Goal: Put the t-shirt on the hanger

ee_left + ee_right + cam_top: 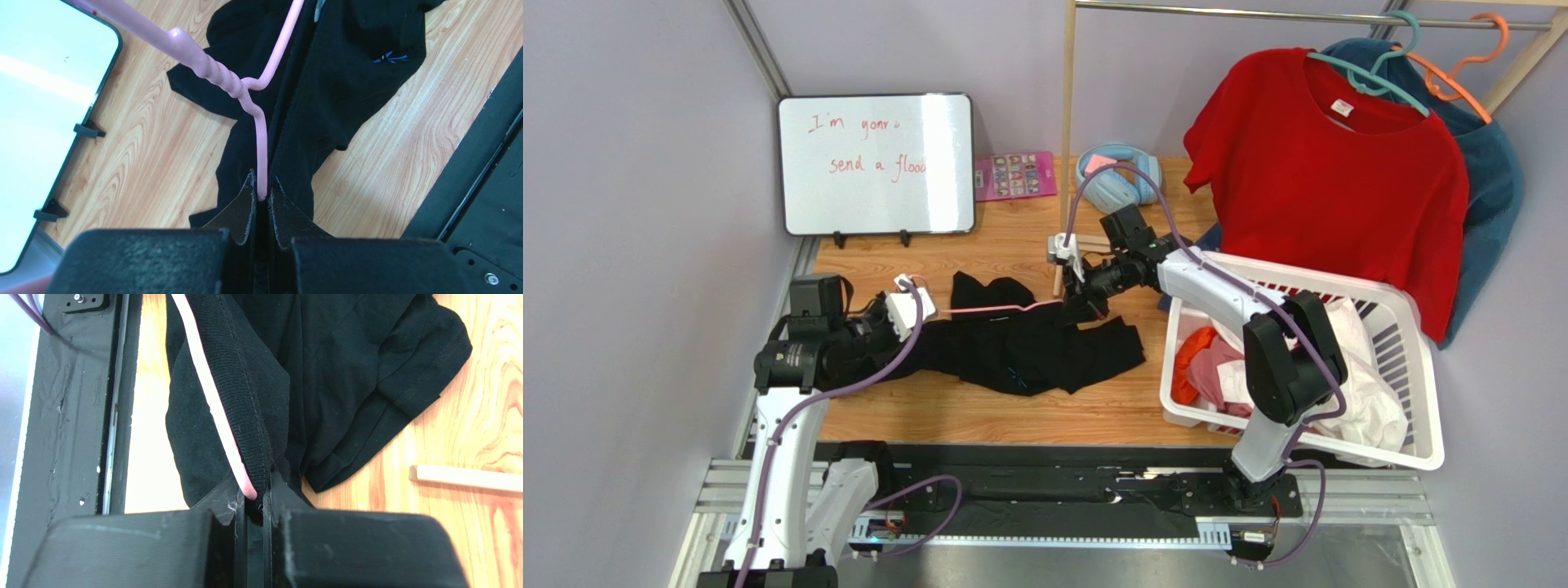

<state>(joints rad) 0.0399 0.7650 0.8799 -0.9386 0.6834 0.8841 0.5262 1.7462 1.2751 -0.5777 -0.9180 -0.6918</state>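
at about 4 o'clock near the front of the table (1014, 414), a white basket (1425, 456) holds a heap of laundry: orange cloth (1192, 361) at its left end, pink cloth (1228, 377) beside it, white cloth (1369, 407) toward the right. at mid-table the t-shirt (1038, 349) lies crumpled on the wood, with the hanger (995, 308) running across its upper edge. the left gripper (262, 190), at 9 o'clock, has its jaws clamped on the hanger's wire just below the twisted neck. the right gripper (253, 490), at the shirt's 1 o'clock, has its jaws pinched on the ribbed collar, with the wire's end caught alongside. farther back stand a whiteboard (876, 163) at 11 o'clock and blue headphones (1120, 172) at 12. a red t-shirt (1333, 184) hangs at 1 o'clock.
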